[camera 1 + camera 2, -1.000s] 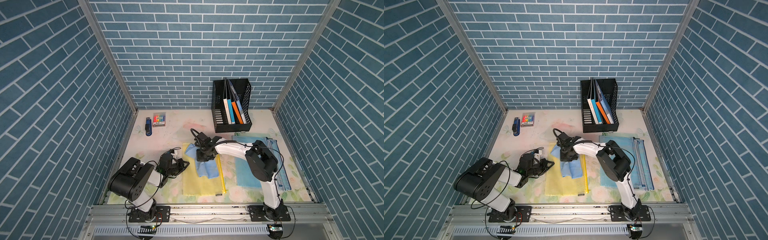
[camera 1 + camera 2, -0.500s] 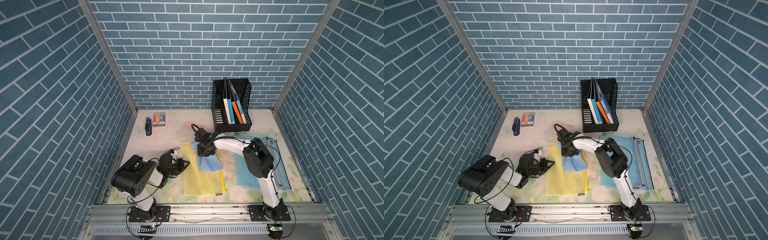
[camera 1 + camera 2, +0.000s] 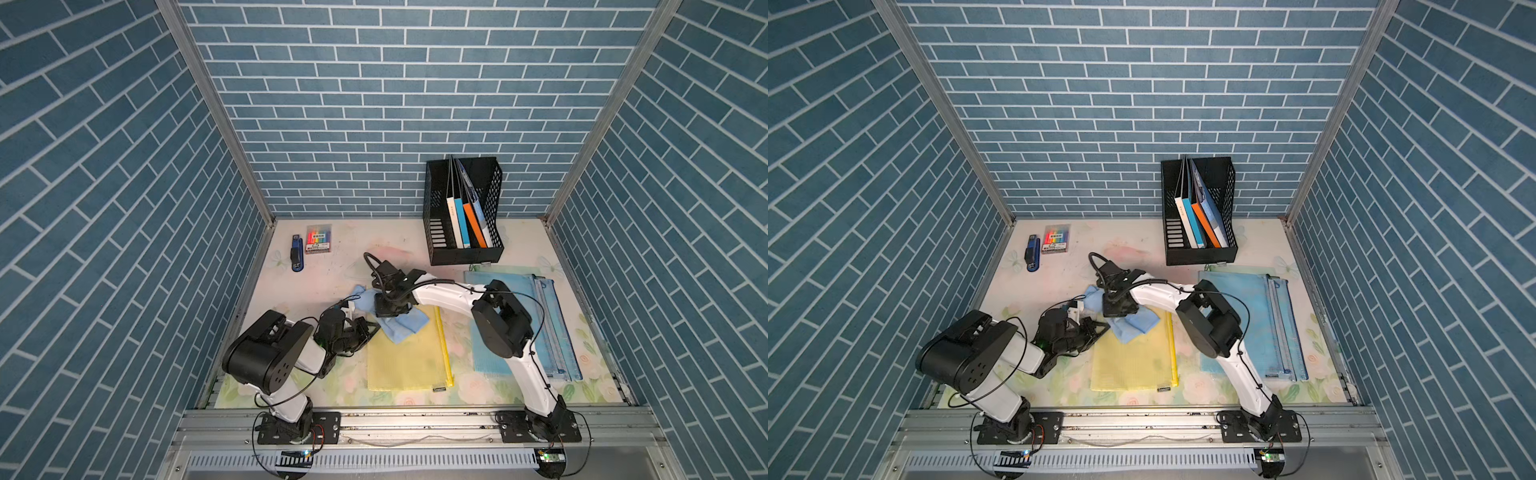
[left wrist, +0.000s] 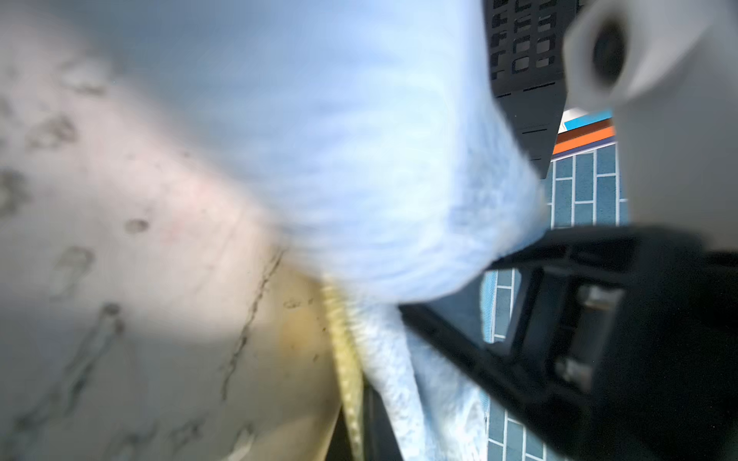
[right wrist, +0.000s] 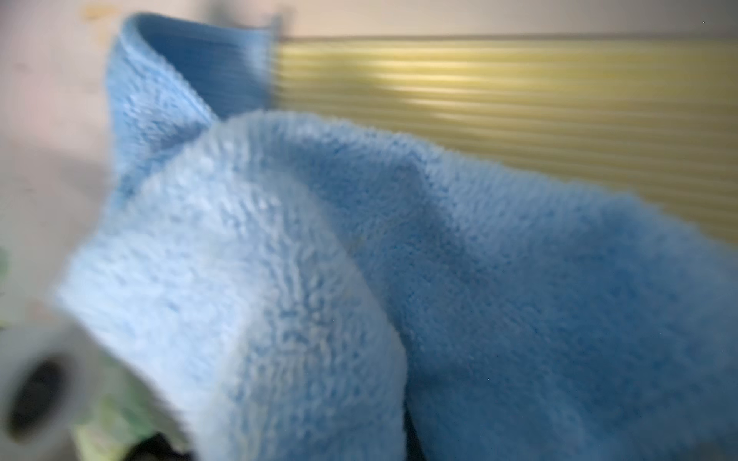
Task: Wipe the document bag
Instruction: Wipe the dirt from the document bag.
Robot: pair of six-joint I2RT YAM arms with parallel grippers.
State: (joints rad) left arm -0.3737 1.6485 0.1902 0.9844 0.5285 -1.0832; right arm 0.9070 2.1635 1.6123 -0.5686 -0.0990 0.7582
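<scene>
Two claws work at one corner of the yellow bag (image 3: pixel 409 365), which lies flat on the table (image 3: pixel 332 270). The right claw (image 3: pixel 390 311) points down, its jaws closed on a bunched blue cloth (image 3: pixel 409 327). The cloth spreads beneath it over the bag's far left corner and spills a little past the bag's far edge onto the table. In the right wrist view the cloth (image 5: pixel 399 279) fills most of the picture, with the ribbed yellow bag (image 5: pixel 519 119) just behind it. The left claw (image 3: pixel 371 331), just beside the right one on its near left, is closed too. Its tips sit at the bag's left edge, just beside the cloth; whether they pinch that edge I cannot tell. Blue bags (image 3: pixel 557 324) lie well to the right of the right claw, a rack (image 3: pixel 463 249) stands beyond it, and a stapler (image 3: pixel 296 259) lies far to its left.
</scene>
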